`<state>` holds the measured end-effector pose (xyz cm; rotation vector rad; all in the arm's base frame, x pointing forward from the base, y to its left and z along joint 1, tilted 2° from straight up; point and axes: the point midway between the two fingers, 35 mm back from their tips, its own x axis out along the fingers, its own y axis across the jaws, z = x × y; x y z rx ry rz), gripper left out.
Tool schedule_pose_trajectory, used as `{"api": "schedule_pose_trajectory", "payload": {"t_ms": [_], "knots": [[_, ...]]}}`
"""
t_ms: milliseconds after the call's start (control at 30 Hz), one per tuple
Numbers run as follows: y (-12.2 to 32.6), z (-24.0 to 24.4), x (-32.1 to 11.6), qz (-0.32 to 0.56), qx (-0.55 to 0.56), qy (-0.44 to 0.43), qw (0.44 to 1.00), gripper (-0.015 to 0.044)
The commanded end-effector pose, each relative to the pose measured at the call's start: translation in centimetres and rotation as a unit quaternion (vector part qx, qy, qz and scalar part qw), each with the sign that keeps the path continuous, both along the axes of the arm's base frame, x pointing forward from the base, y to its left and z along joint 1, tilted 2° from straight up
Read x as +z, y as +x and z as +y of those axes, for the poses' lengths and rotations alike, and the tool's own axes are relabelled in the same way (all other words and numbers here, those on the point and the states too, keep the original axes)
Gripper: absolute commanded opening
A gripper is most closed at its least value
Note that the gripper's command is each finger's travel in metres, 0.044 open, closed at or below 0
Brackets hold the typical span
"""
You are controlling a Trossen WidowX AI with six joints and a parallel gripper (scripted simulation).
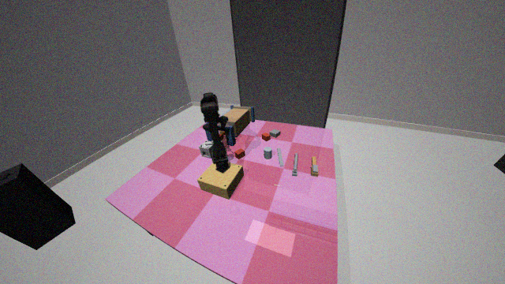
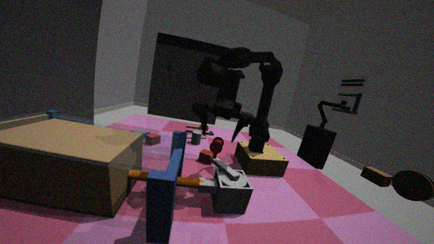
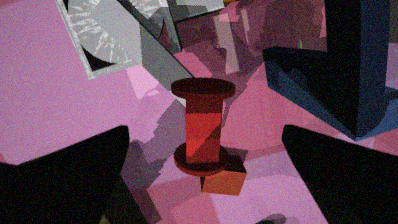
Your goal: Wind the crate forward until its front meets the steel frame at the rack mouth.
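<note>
Two fingers of the end effector (image 2: pixel 220 127) (image 3: pixel 205 132) stand wide apart, nothing between them in their grip, and in the wrist view the red knob (image 2: pixel 216 145) (image 3: pixel 203 132) shows in the gap; that knob tops the winch handle (image 2: pixel 225 168) (image 3: pixel 157 50), which sits on the grey winch (image 2: pixel 232 196) (image 3: pixel 92 37) (image 1: pixel 206 150); an orange strap (image 2: pixel 188 181) runs from the winch past the blue frame (image 2: pixel 161 200) (image 3: pixel 357 65) (image 1: pixel 230 135) to the crate (image 2: pixel 68 139) (image 1: pixel 237 117), and the crate lies flat on the counter (image 1: pixel 221 225) (image 2: pixel 271 217), its front short of the frame; over by the tools, a grey cylinder (image 1: pixel 267 153) (image 2: pixel 196 137) stands upright
</note>
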<state>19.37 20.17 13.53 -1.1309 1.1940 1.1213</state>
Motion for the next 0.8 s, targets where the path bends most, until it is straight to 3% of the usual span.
{"api": "schedule_pose_trajectory", "payload": {"t_ms": [0, 767], "knots": [[0.0, 0.1, -0.7, 0.002, 0.002, 0.0, 1.0, 0.044], [0.0, 0.0, -4.4, 0.003, 0.002, 0.0, 1.0, 0.044]]}}
